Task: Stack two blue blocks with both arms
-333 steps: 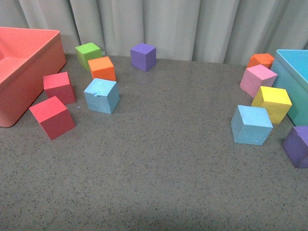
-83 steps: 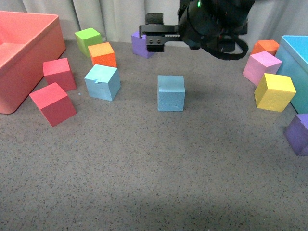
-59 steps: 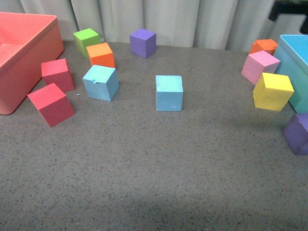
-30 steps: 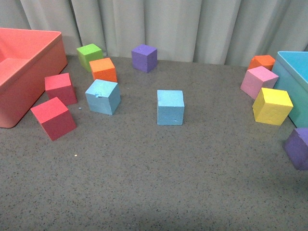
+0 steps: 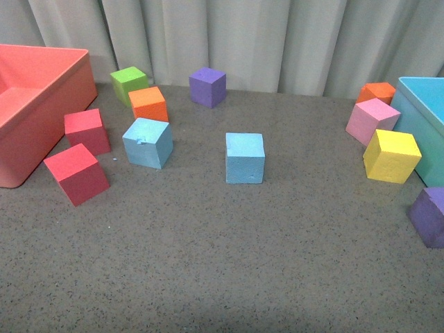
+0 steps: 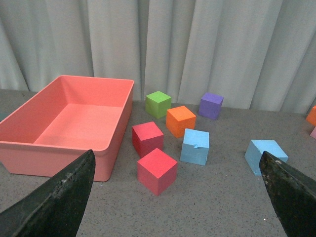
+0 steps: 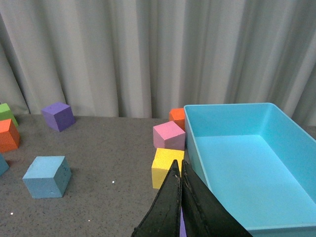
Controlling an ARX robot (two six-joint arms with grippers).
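Left gripper (image 6: 177, 154) is hanging spread wide, right gripper (image 7: 178, 165) pinched together, empty; nicked block (image 5: 148, 142) is sitting apart from plain block (image 5: 245, 157)

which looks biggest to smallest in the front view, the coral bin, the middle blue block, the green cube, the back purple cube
coral bin: by far the largest
middle blue block: second
green cube and back purple cube: look alike, so unranked
Both sit farther back, so the blue block's lead may be only nearness.
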